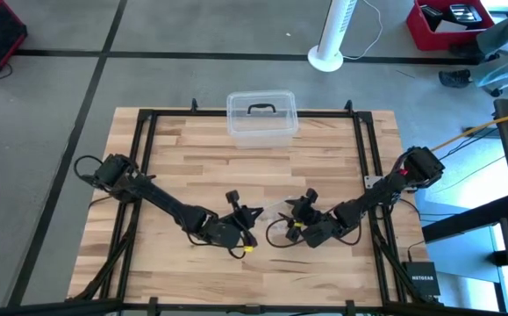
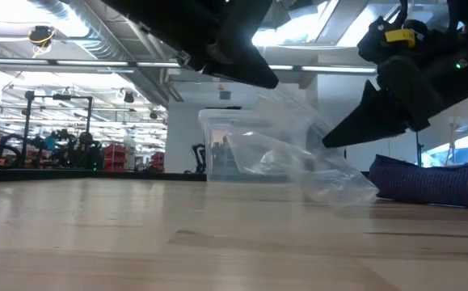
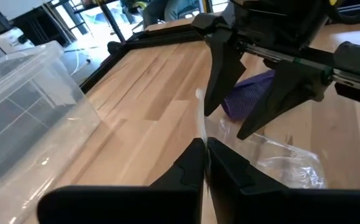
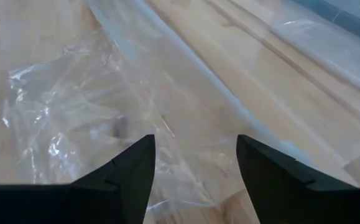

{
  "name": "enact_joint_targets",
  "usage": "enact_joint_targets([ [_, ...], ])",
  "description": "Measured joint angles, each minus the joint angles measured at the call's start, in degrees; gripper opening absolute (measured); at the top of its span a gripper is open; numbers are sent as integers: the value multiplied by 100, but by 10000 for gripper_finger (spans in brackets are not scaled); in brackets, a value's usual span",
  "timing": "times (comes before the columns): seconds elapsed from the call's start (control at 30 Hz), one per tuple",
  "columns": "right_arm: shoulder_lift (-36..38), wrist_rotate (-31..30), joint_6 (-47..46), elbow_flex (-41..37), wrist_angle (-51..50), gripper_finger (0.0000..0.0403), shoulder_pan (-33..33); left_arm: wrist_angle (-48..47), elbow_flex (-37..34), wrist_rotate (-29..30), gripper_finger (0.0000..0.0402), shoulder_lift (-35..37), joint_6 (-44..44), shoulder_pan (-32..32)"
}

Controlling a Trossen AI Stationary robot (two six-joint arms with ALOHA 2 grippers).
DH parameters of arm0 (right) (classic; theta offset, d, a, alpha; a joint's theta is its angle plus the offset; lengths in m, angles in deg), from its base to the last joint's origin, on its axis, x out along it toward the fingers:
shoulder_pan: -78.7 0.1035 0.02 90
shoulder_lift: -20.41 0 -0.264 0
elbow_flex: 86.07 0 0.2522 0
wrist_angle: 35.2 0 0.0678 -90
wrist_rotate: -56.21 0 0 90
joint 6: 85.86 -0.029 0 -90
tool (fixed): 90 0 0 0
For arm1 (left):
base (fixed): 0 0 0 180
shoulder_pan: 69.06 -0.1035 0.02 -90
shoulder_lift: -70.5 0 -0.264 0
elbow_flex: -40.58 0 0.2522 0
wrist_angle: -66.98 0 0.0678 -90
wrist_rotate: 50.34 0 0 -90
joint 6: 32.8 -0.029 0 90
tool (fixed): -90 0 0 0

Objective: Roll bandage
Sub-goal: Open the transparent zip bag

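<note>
Centre of the light wooden table (image 1: 192, 158): the left gripper (image 3: 204, 158), fingers pressed together on an edge of the clear crinkly plastic bag (image 3: 279, 155), lifts it. The right gripper (image 4: 195, 155) hovers over the bag, fingers spread apart, empty. The dark blue-purple fabric bandage (image 2: 436, 182) lies on the tabletop just beside the bag, near the right gripper.

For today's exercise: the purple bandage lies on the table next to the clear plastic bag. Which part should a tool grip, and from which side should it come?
Grip the bandage across its narrow width, coming from above. It lies flat and low on the table as a soft bundle, so a top-down pinch probably suits it. Stay on the side away from the plastic bag, whose edge the shut left tool is pinching; the right tool stands open.
</note>
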Motion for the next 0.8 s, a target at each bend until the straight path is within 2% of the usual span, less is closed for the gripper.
enact_joint_targets([
  [0.27, 0, 4, 170, 2, 2, 225, 0, -25, 0, -30, 44, 0, -177, -139],
  [0.5, 0, 71, 172, 2, -66, 225, 0, -188, 81, -902, 124, 27, -357, -255],
  [0.67, 0, 228, 172, 2, -81, 225, 0, -1214, 421, -1154, 164, 283, -636, -248],
  [0.8, 0, 261, 172, 2, -77, 225, 0, -2114, 640, -1146, 175, 635, -619, -250],
])
